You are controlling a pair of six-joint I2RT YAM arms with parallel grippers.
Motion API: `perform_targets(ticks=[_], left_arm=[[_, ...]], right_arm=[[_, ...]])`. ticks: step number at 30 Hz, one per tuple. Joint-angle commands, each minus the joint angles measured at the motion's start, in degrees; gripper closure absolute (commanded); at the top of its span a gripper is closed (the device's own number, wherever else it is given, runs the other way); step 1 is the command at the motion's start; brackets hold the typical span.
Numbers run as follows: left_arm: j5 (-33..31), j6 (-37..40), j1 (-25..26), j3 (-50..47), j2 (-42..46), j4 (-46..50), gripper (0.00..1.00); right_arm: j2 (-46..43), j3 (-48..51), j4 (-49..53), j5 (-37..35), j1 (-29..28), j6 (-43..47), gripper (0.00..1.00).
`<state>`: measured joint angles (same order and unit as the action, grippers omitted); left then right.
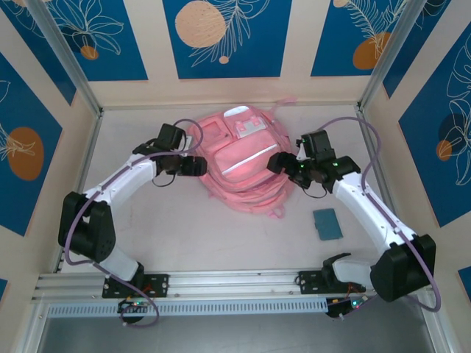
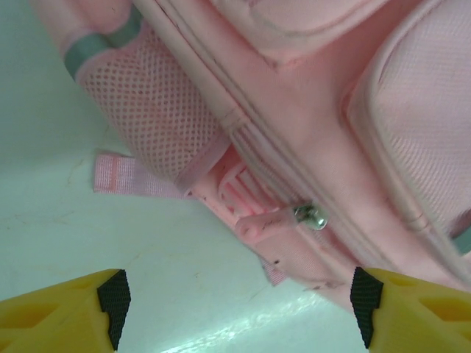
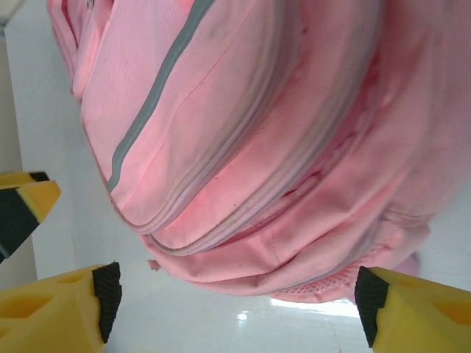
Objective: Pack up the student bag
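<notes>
Where the two arms are bolted to the metal rail at the near edge, the white table begins. A small flat teal pad lies on the table near the right arm, apart from everything else. Farther in, the left gripper and the right gripper flank the student bag, each just beside one flank. Both have their yellow fingers spread wide with nothing between them. The pink bag lies flat, centred toward the far wall, and a metal zipper pull faces the left gripper. Blue leaf-patterned panels line the far wall.
</notes>
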<state>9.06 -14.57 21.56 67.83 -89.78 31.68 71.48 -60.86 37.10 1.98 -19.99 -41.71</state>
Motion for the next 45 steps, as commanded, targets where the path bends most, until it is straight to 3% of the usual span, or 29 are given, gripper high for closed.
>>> perform_targets(ticks=[1, 6, 12, 20, 24, 32, 41, 44, 45], left_arm=[[6.32, 9.84, -0.72, -0.3, -0.54, -3.42, 0.22], [10.37, 17.09, -0.91, 1.15, -4.76, -1.51, 0.35], [8.97, 22.14, -0.97, 4.37, -8.22, 1.35, 0.51], [9.02, 24.53, -1.13, 8.65, -12.45, 3.32, 0.52], [10.81, 25.42, -1.19, 10.63, -14.03, 5.59, 0.56], [15.36, 27.78, -1.17, 10.39, -15.06, 8.91, 0.54], [13.99, 27.49, -1.22, 9.48, -16.09, 6.45, 0.65], [13.02, 27.07, -1.24, 8.59, -15.62, 5.13, 0.66], [12.67, 26.85, -1.25, 8.27, -15.45, 4.66, 0.62]], right_arm=[[1.97, -2.41, -0.45, 2.04, -1.74, 3.0, 0.12], [4.37, -4.39, 0.4, 2.06, -2.91, 2.74, 0.12], [5.08, -4.97, 1.22, 2.41, -3.21, 2.4, 0.12], [6.12, -4.88, 1.21, 2.84, -3.86, 0.72, 0.13], [6.21, -5.05, 1.81, 2.69, -3.92, 0.46, 0.13], [6.0, -4.82, 2.36, 2.49, -4.01, -0.21, 0.14], [6.35, -4.51, 2.32, 2.37, -4.22, -0.99, 0.14], [6.51, -4.19, 2.18, 2.42, -4.34, -1.18, 0.14], [6.62, -4.18, 2.27, 2.42, -4.42, -1.18, 0.14]])
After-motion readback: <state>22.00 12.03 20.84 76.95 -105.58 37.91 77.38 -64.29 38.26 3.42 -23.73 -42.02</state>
